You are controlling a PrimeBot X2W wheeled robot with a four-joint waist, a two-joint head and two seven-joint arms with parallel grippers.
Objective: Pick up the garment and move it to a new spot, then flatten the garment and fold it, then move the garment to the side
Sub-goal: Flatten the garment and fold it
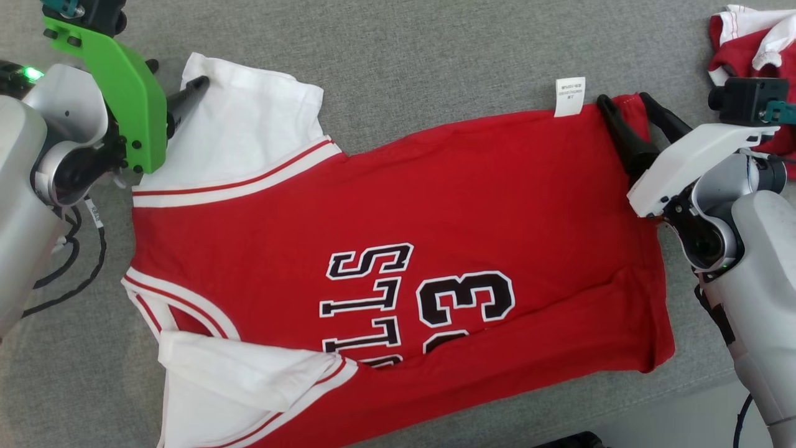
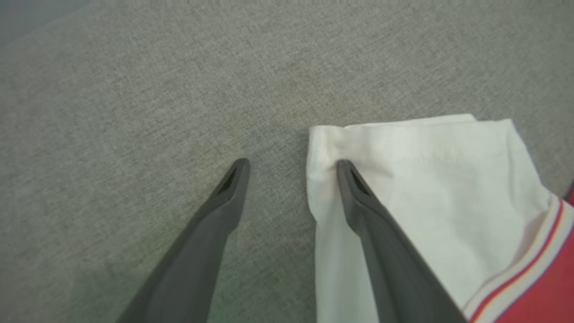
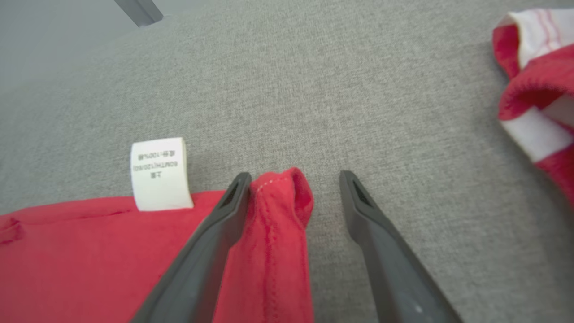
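**Both pincers are standing released at the far corners of the red jersey [image 1: 435, 205].**

My left pincer [image 2: 291, 163] is gaping wide and gripping nothing. In its wrist view, one finger is lying over the corner of the jersey's white sleeve [image 2: 426, 179], and the other is hanging over the bare grey cloth surface [image 1: 435, 56] beside the sleeve edge. The jersey is lying spread out between my two pincers, with its lettering and number facing up. A white care label [image 3: 159, 175] is sticking out of the hem just left of my right pincer [image 3: 293, 175]. That pincer is also standing released, with the bunched hem corner sitting between its fingers against the left one. A second red-and-white garment [image 1: 746, 43] is lying beyond it to the right, apart from the jersey.
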